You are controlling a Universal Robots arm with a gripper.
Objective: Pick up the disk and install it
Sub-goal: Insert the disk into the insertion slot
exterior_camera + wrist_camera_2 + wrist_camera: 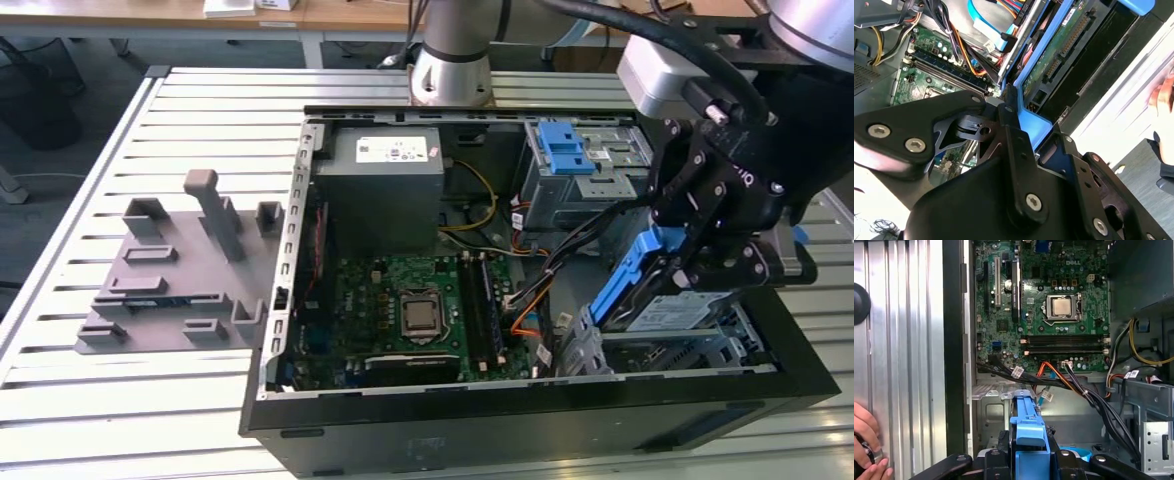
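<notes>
Disk [671,312] already picked up, held tilted over the metal drive bay [674,350] at the exterior view's right end of the computer case [534,425]; not yet seated, contact with the bay unclear, so installing left to do. Jaws of the gripper [714,268] closed on the disk's blue carrier [1029,437], clamping its sides
</notes>
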